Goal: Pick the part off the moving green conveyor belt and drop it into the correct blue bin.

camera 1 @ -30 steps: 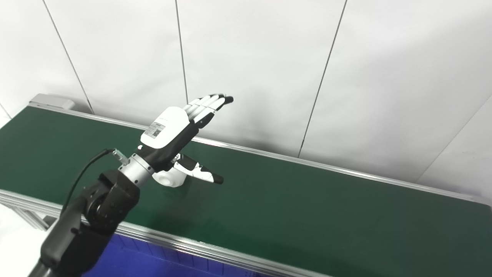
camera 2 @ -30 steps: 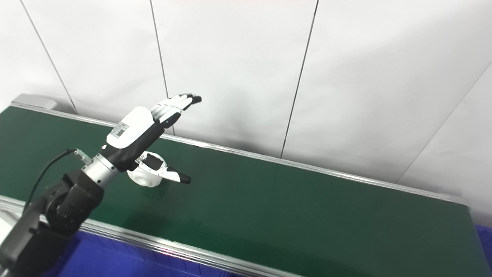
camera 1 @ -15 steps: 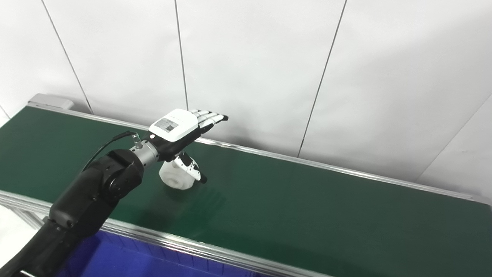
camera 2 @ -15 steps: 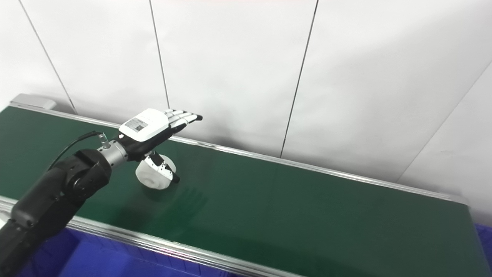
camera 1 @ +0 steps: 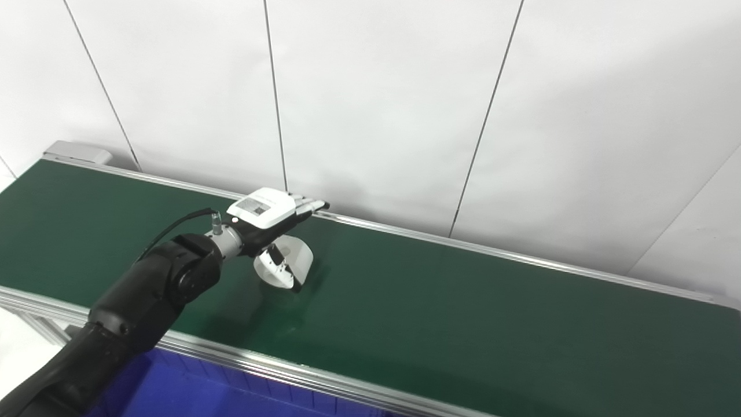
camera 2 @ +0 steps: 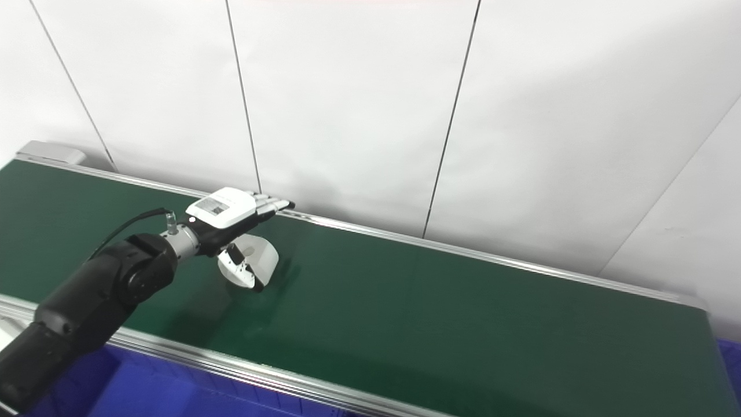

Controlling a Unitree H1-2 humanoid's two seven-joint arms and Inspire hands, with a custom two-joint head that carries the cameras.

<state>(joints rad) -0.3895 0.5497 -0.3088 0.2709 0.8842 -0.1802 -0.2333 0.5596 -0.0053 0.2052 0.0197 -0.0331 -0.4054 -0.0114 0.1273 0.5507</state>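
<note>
A white round part (camera 1: 294, 258) lies tilted on the green conveyor belt (camera 1: 463, 313), left of the middle. My left hand (camera 1: 267, 212) hovers palm-down right over it. The fingers (camera 1: 310, 203) stretch flat past the part's far side, and the thumb (camera 1: 282, 267) hangs down against its near face. The hand is open, not closed on the part. In the right eye view the part (camera 2: 261, 259) sits just under the left hand (camera 2: 227, 211). My right hand is out of sight.
A blue bin (camera 1: 197, 394) sits below the belt's near metal rail (camera 1: 324, 379). A sliver of another blue bin (camera 2: 730, 359) shows at the far right. A white panelled wall (camera 1: 376, 104) stands close behind the belt.
My left hand has dropped from a raised, tilted pose to flat over the part, and the thumb has swung down. The part has travelled right along the belt.
</note>
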